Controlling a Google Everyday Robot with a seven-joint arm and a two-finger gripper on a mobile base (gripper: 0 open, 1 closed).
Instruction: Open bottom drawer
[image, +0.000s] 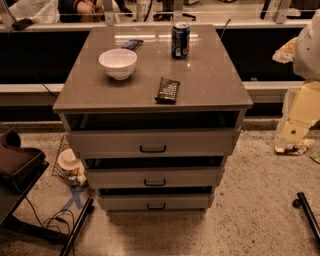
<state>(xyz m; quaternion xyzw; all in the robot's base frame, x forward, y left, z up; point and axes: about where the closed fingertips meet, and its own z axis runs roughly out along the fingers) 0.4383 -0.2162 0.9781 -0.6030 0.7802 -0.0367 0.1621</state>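
Observation:
The grey cabinet (210, 82) stands in the middle with three flat-fronted drawers. The bottom drawer (125, 202) is the lowest and narrowest-looking, with a small black bar handle (156, 206). A dark gap shows above its front, as above the other two drawers. My gripper (293, 131) hangs at the right edge on the white arm (307, 47), right of the cabinet at about the top drawer's height. It is well apart from the bottom drawer's handle and holds nothing that I can see.
On the cabinet top are a white bowl (118, 62), a soda can (180, 40), a dark snack packet (168, 90) and a blue packet (132, 44). A wire basket (69, 167) and black furniture (17, 167) sit on the floor at left. Litter (295, 147) and a black leg (307, 212) are at right.

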